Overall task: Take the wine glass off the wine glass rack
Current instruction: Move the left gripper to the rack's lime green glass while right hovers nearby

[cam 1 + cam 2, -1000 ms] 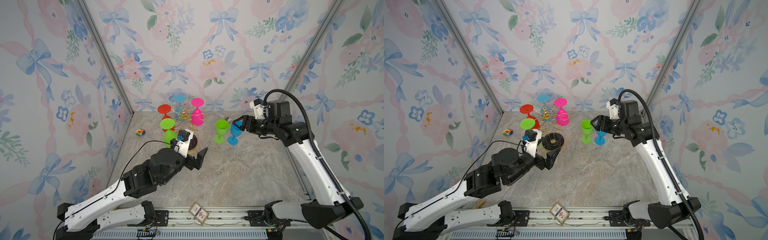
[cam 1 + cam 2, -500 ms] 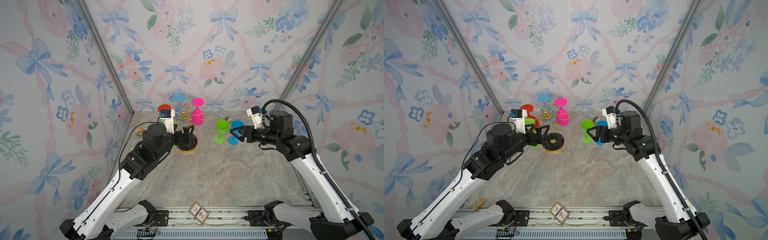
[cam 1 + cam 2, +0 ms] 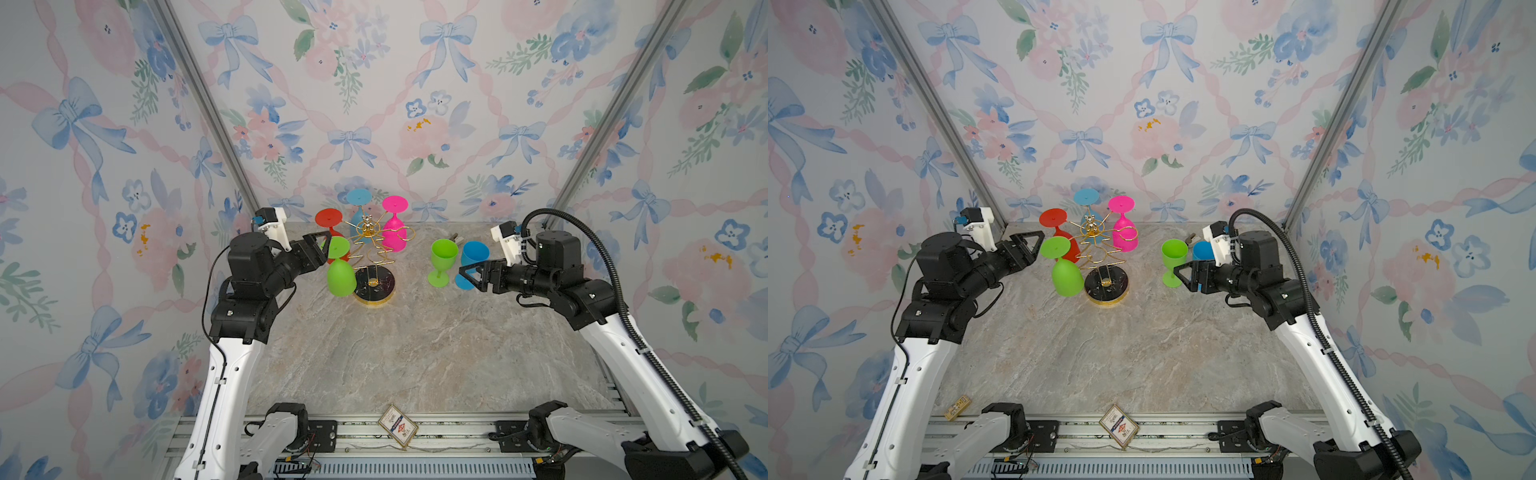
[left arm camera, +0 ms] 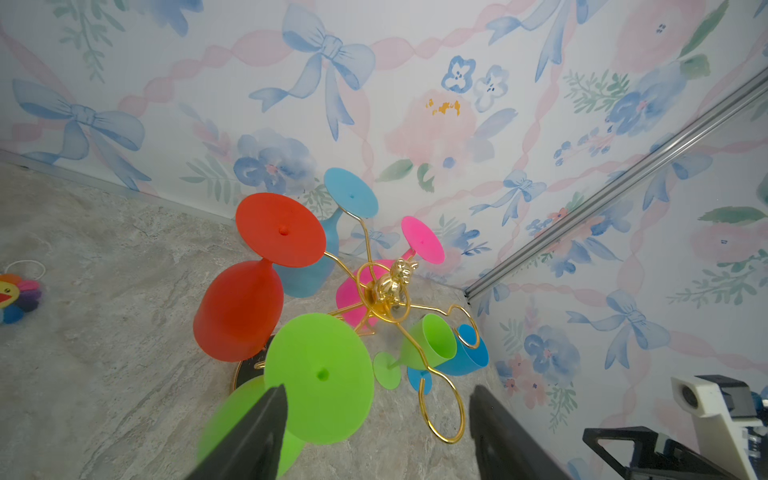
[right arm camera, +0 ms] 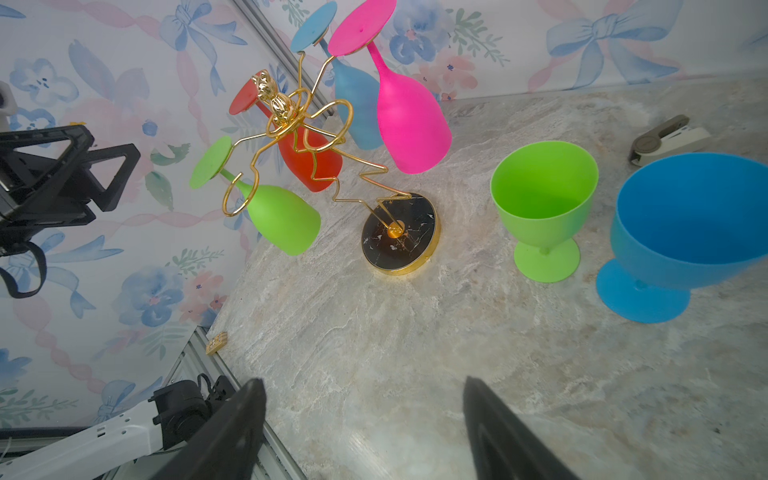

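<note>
Gold wire is forming the wine glass rack (image 3: 376, 286), which is standing upright near the back of the marble table (image 3: 415, 353), its zigzag stem rising from the round black base to a small figurine (image 4: 392, 282). Four wine glasses are hanging from its loops foot-up and mouth-down: a red glass (image 3: 328, 217), a blue glass (image 3: 359, 196), a pink glass (image 3: 394, 237) and a green glass (image 3: 340, 277), each long axis running steeply downward and leaning out from the stem. Two more are standing upright just beside each other to the rack's right: a green goblet (image 3: 444, 253) and a blue goblet (image 3: 474, 253). The left gripper (image 3: 1036, 245) is hovering just beside the green glass's foot, jaws spread and pinching nothing. The right gripper (image 3: 463, 274) is hanging near the blue goblet, jaws spread wide and empty. Only the left wrist view is revealing a multicoloured flower toy (image 4: 16, 297) on the table. The right wrist view is showing a beige clip (image 5: 669, 139) behind the goblets, and a top view is catching a small tan box (image 3: 957, 407) at the table's front-left corner.
</note>
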Available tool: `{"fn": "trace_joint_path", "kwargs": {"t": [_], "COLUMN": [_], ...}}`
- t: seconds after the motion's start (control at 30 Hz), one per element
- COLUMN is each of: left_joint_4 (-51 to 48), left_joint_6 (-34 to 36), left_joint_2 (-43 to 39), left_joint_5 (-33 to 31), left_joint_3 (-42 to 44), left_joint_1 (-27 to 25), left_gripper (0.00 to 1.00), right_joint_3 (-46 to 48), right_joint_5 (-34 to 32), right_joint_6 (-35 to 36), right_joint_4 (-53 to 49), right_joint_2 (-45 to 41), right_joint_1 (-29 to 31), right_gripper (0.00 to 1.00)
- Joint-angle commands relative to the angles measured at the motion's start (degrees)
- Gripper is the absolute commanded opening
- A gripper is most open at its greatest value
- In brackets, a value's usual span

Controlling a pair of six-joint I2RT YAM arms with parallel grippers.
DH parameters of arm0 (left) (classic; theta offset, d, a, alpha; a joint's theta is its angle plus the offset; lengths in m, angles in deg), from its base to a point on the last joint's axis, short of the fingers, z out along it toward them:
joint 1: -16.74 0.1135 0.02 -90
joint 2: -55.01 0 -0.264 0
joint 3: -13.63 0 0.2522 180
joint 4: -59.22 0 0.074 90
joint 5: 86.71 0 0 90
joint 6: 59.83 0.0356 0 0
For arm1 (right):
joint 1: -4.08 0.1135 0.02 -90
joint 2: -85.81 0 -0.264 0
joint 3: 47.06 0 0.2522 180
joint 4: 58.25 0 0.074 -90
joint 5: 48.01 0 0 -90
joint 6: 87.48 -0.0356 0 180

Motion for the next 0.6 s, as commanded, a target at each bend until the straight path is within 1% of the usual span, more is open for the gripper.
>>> {"fn": "trace_joint_path", "kwargs": {"t": [0.0, 0.1, 0.17, 0.23, 0.4, 0.57], "left_joint_4": [0.01, 0.0, -0.01, 0.02, 0.03, -0.01], "left_joint_6": [-0.53, -1.42, -2.18, -2.37, -2.03, -2.19], "left_joint_2": [-0.44, -0.15, 0.79, 1.29, 0.55, 1.61], "left_joint_5": [9.37, 12.16, 15.19, 16.8, 17.06, 17.73], "left_joint_3": [2.02, 3.6, 4.65, 5.57, 7.09, 8.22], "left_joint_1": [5.11, 9.02, 10.03, 10.08, 10.07, 10.06], "left_gripper": [0.68, 0.67, 0.64, 0.62, 0.58, 0.47], "right_joint_3": [1.23, 1.68, 1.77, 1.71, 1.78, 2.96], "right_joint_5": [0.42, 0.07, -0.29, -0.56, -0.62, -0.28], "right_joint_6": [0.69, 0.33, 0.15, 0.08, -1.26, -2.77], "right_joint_4": [1.44, 1.76, 1.86, 2.0, 3.06, 5.16], "right_joint_2": [-1.18, -1.4, -1.56, -1.34, -0.61, -0.23], "right_joint_1": [0.69, 0.69, 0.69, 0.64, 0.66, 0.73], "right_gripper": [0.77, 0.77, 0.77, 0.77, 0.78, 0.78]}}
